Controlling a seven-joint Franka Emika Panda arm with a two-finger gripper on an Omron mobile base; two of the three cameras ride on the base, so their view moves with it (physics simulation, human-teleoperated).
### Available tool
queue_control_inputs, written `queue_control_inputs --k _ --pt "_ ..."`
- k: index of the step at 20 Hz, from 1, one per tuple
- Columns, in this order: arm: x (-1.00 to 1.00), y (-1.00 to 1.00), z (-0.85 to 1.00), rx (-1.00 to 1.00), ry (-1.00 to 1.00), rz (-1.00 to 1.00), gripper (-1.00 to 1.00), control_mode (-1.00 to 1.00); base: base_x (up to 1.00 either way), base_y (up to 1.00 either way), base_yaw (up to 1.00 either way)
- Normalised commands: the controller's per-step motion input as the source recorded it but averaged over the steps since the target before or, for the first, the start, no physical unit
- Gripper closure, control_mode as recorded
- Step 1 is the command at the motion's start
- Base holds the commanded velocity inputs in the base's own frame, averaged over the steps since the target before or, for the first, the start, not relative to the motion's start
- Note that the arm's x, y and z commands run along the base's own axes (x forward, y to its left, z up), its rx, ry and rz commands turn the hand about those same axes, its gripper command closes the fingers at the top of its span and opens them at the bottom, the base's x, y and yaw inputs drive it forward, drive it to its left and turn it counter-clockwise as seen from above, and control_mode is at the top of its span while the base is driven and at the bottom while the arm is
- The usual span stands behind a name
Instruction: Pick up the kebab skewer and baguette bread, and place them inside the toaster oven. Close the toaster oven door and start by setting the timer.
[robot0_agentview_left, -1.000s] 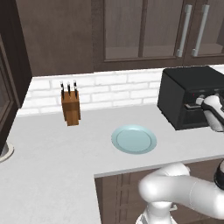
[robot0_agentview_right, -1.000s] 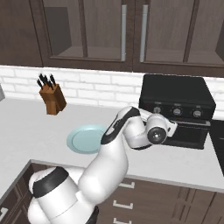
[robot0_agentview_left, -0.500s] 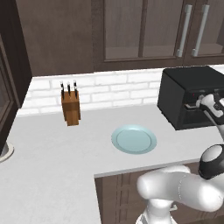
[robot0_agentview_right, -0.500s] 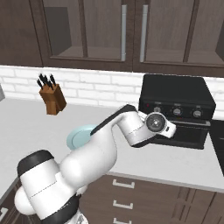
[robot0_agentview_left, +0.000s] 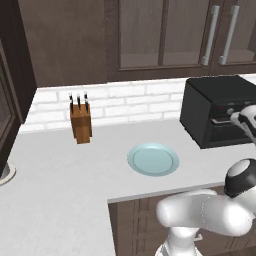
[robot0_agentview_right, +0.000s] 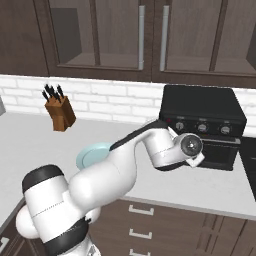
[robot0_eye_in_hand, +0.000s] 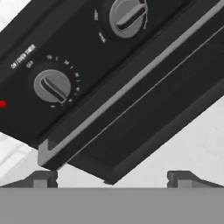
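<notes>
The toaster oven (robot0_agentview_left: 220, 100) (robot0_agentview_right: 202, 107) stands at the right end of the counter, a matte black box. Its door (robot0_agentview_right: 220, 152) (robot0_eye_in_hand: 148, 118) is closed, with the bar handle (robot0_eye_in_hand: 131, 83) running under the knob strip. My gripper (robot0_eye_in_hand: 111, 177) (robot0_agentview_left: 245, 120) hovers just in front of that strip, open, its fingertips (robot0_eye_in_hand: 41, 177) wide apart with nothing between them. A timer knob (robot0_eye_in_hand: 52, 86) lies ahead of the left fingertip, and a second knob (robot0_eye_in_hand: 127, 15) sits further along the strip. The kebab skewer and the baguette bread are out of view.
A pale blue plate (robot0_agentview_left: 152, 159) (robot0_agentview_right: 92, 154) lies near the counter's front edge. A wooden knife block (robot0_agentview_left: 80, 122) (robot0_agentview_right: 60, 112) stands by the brick wall. Dark cabinets hang above the counter.
My hand has stayed at the oven's front while the elbow and forearm swung round. The oven, plate and knife block have not moved.
</notes>
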Motion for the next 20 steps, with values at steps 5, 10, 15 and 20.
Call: queue_control_inputs --k 5,10,15,20 --pt "-0.02 -0.15 -0.18 0.28 0.0 -0.15 -1.0 -1.0 0.0 0.0 0.0" --pt "0.2 -0.1 -0.3 0.23 0.0 -0.15 -1.0 -1.0 0.0 0.0 0.0" --pt "0.21 -0.01 -0.28 0.17 0.0 -0.14 -1.0 -1.0 0.0 0.0 0.0" --pt "0.4 0.0 -0.04 0.17 -0.01 -0.15 -1.0 -1.0 0.0 0.0 0.0"
